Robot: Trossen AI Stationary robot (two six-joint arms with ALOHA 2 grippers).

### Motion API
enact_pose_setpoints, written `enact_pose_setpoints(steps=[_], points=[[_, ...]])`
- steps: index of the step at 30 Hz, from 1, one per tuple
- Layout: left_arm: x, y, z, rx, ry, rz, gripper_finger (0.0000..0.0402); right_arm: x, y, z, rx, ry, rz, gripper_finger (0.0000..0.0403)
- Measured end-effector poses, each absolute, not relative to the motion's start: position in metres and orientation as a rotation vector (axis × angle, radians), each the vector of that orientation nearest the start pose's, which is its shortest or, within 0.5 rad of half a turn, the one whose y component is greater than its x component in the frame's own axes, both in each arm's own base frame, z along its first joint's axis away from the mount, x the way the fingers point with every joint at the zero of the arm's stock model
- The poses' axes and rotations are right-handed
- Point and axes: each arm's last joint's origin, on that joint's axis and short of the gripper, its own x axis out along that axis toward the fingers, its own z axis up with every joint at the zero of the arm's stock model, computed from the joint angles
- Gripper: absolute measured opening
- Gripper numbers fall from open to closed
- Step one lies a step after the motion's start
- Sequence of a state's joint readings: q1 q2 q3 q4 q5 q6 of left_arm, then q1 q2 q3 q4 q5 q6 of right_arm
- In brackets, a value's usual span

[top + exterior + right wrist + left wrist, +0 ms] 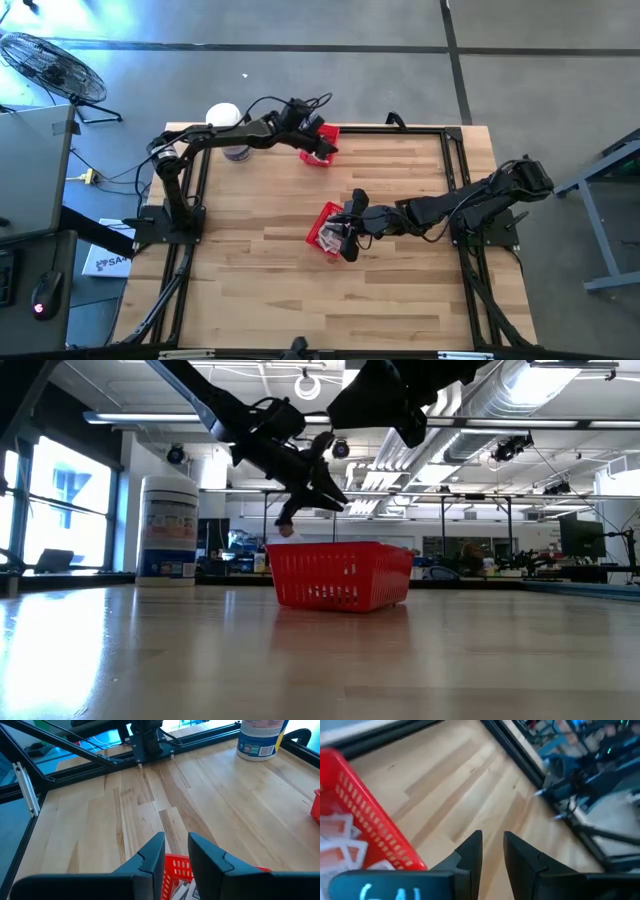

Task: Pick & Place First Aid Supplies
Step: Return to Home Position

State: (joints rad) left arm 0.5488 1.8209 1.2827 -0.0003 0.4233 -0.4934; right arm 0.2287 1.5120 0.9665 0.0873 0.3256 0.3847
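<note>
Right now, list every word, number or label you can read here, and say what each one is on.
"SA": start of a word on the white box on the floor, left of the table; the rest is unreadable.
"64", roughly: white marks on the left gripper, on its body.
Jar label: printed, too blurred to read.
Packets in the red basket: print too blurred.
</note>
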Motion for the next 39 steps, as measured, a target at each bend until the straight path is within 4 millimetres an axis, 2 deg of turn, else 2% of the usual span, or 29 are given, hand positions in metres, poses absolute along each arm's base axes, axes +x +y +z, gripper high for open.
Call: enact_pose_setpoints(steps=[3,9,13,16,25,30,34,39], points=[[0.352,0.202,0.241,-0.794,0.428,0.266,0.0076,0.324,0.066,0.249,0.253,0.416,-0.178,0.0078],[0.347,0.190,0.267,-0.736,0.361,0.335,0.0076,0.324,0.066,0.249,0.253,0.416,-0.178,0.0078],[0.342,0.172,0.296,-0.679,0.281,0.361,0.0076,0.324,0.066,0.249,0.253,0.416,-0.176,0.0078],[0.338,0.158,0.309,-0.648,0.267,0.379,0.0076,0.324,0.066,0.249,0.253,0.416,-0.175,0.0078],[0.318,0.105,0.329,-0.518,0.397,0.512,0.0076,0.324,0.066,0.249,0.253,0.415,-0.178,0.0078],[0.305,0.070,0.342,-0.442,0.426,0.511,0.0076,0.324,0.066,0.249,0.253,0.415,-0.178,0.0078],[0.282,0.043,0.339,-0.399,0.396,0.486,0.0076,0.324,0.066,0.249,0.253,0.416,-0.178,0.0078],[0.240,0.019,0.310,-0.385,0.338,0.429,0.0076,0.324,0.066,0.249,0.253,0.415,-0.178,0.0078]])
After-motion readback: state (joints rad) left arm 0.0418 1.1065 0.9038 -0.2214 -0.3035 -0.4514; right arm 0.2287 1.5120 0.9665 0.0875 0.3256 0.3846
